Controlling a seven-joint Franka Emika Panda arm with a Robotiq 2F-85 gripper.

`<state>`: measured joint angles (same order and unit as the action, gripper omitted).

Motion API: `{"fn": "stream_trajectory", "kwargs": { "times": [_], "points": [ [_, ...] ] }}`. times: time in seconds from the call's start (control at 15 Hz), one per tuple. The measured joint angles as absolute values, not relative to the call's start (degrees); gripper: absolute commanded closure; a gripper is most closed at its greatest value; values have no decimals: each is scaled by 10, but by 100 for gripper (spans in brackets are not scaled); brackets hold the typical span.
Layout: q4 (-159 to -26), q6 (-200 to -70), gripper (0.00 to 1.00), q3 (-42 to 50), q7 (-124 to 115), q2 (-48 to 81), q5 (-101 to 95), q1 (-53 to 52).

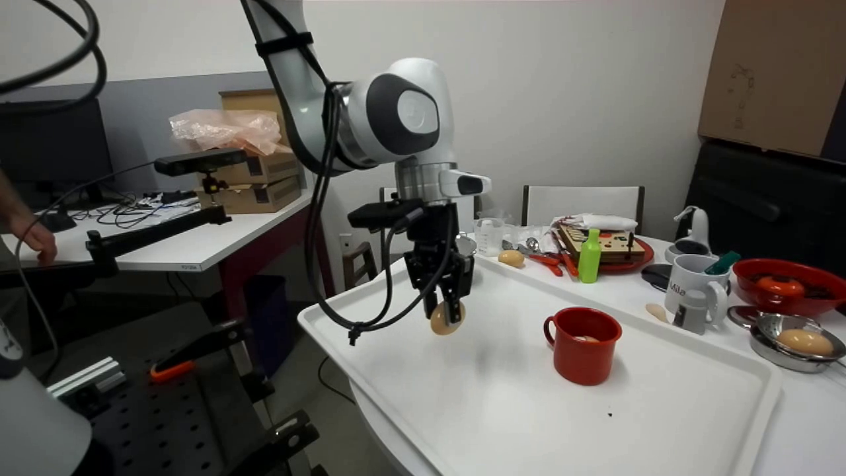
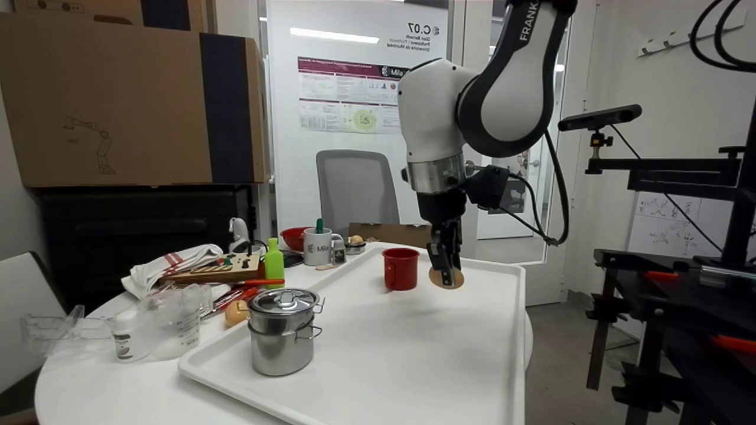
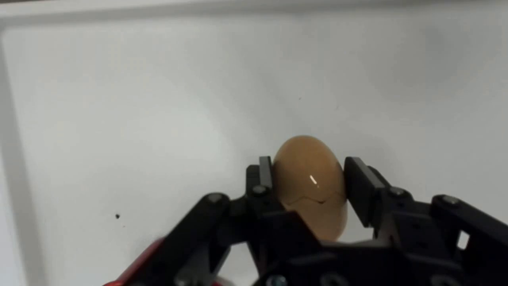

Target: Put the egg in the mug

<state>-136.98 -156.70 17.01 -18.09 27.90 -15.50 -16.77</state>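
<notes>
Egg [image 3: 309, 174] hangs in the air near the red mug [image 1: 585, 365]
Fingers [image 3: 363, 191], partly apart, clasp it from both sides; the mug stands upright

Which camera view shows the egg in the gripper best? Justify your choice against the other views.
The wrist view. There the egg is largest, its jagged line is visible, and the gripper hides only part of its lower end. In both exterior views it is small, partly covered by the gripper, and no line shows.
</notes>
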Motion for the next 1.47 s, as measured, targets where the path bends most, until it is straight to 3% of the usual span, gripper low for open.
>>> {"fn": "stream_trajectory", "kwargs": {
  "times": [0.2,0.27,0.6,0.67,1.47],
  "points": [
    [-1340,-1547,77,190,-189,275,-181,-165],
    [-1328,-1536,52,188,-185,275,-181,-159],
    [-1307,-1513,52,173,-172,275,-181,-140],
    [-1307,-1513,77,173,-172,275,-181,-140],
    [-1279,-1537,77,137,-169,277,-146,-47]
  ]
}}
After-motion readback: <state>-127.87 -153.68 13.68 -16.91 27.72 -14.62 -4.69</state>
